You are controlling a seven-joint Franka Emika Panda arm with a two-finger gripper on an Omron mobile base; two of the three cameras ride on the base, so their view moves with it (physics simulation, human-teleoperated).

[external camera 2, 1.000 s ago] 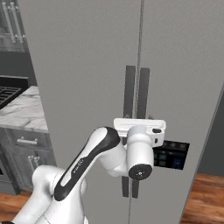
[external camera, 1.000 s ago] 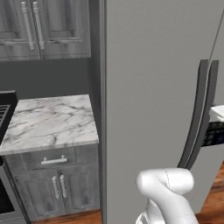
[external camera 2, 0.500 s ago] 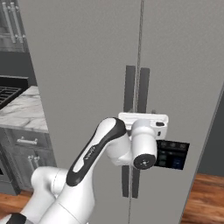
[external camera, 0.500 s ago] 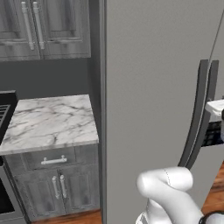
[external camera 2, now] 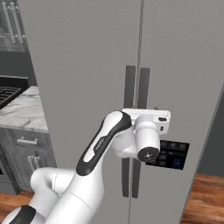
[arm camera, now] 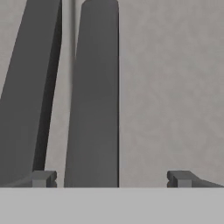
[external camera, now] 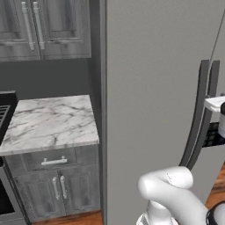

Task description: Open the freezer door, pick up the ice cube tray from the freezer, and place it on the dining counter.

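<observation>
Fingers spread wide at the fridge handles, nothing gripped

Both fingertips stand as far apart as they go and hold nothing. In the hand view one dark handle runs lengthwise through the gap between them, much nearer one fingertip than the other. The second handle lies just outside that nearer fingertip, across the thin seam between the two doors. Neither fingertip appears to touch a handle; grey door face lies ahead of them.

From the right base view the gripper's white hand sits in front of the pair of handles. To one side of it is the plain fridge door, shut, and to the other the freezer door with the black button panel. Because the hand view rolls with the hand, I cannot tell which door the straddled handle belongs to.

By my reading, the job is at its first step: reaching for the handle. The ice cube tray is presumably inside, beyond the fingers and behind the shut freezer door. The next move calls for making sure the handle in the gap is the freezer door's. If so, centre it, ease forward until the fingertips pass its sides, close firmly, then pull along the door's hinge arc.
</observation>
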